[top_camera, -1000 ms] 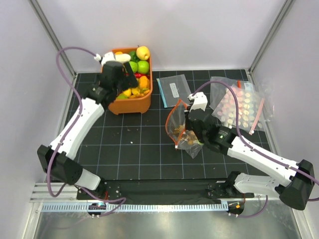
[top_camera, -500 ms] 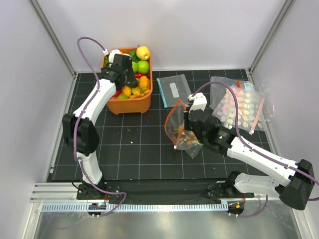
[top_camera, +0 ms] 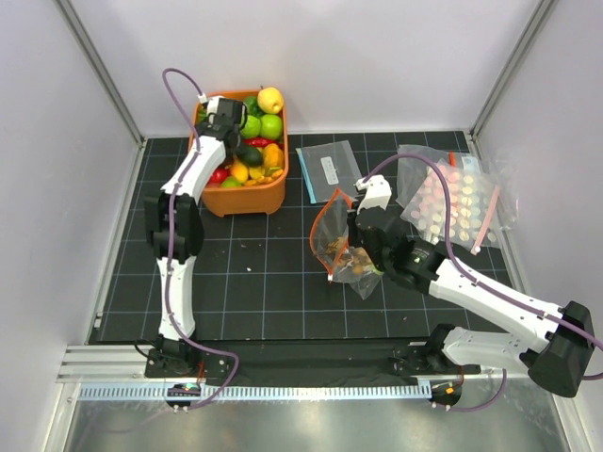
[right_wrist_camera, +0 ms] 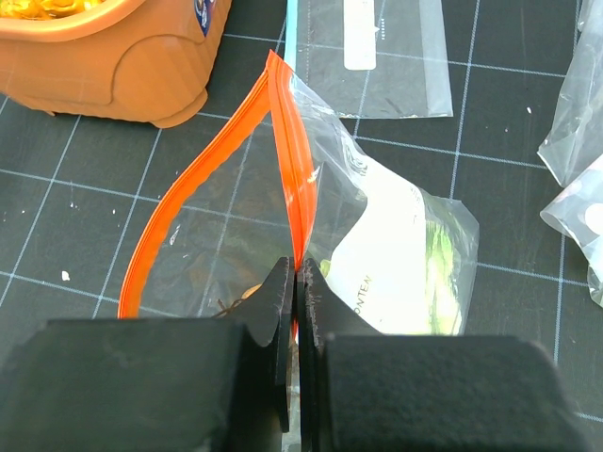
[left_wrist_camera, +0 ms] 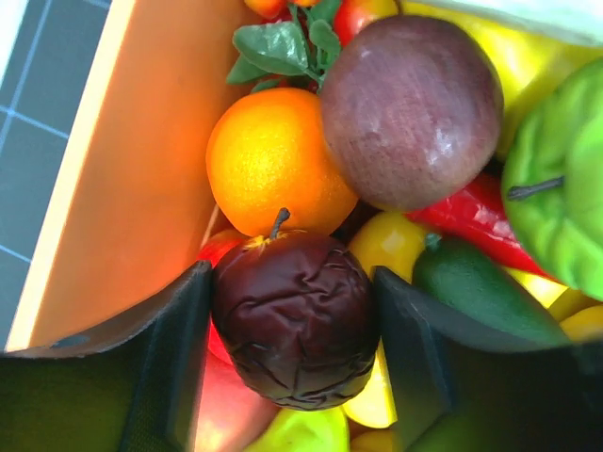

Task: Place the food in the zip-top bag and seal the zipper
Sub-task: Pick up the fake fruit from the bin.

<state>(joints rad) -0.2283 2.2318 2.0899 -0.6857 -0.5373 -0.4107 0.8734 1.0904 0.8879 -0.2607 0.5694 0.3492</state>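
The zip-top bag (top_camera: 341,252) lies right of centre with its mouth gaping. Its orange-red zipper (top_camera: 322,229) stands up in a loop. My right gripper (top_camera: 352,247) is shut on one side of the zipper (right_wrist_camera: 290,160); the jaws pinch the strip. A white-and-green printed packet and tan balls (top_camera: 354,267) lie inside the bag. My left gripper (top_camera: 236,137) is down in the orange basket (top_camera: 247,200) of food. Its jaws (left_wrist_camera: 292,275) are closing on both sides of a dark purple wrinkled fruit (left_wrist_camera: 294,325), which rests in the pile beside an orange (left_wrist_camera: 268,160) and a maroon fruit (left_wrist_camera: 410,108).
A flat clear bag with a blue edge (top_camera: 330,169) lies behind the zip-top bag. A larger clear bag of pink discs (top_camera: 454,202) lies at the right. Metal frame posts stand at the back corners. The basket's wall (left_wrist_camera: 141,188) is close on the left of my left fingers.
My left arm has folded upward and its gripper has gone further back and down into the basket, around the dark fruit. My right gripper and the bag have barely moved.
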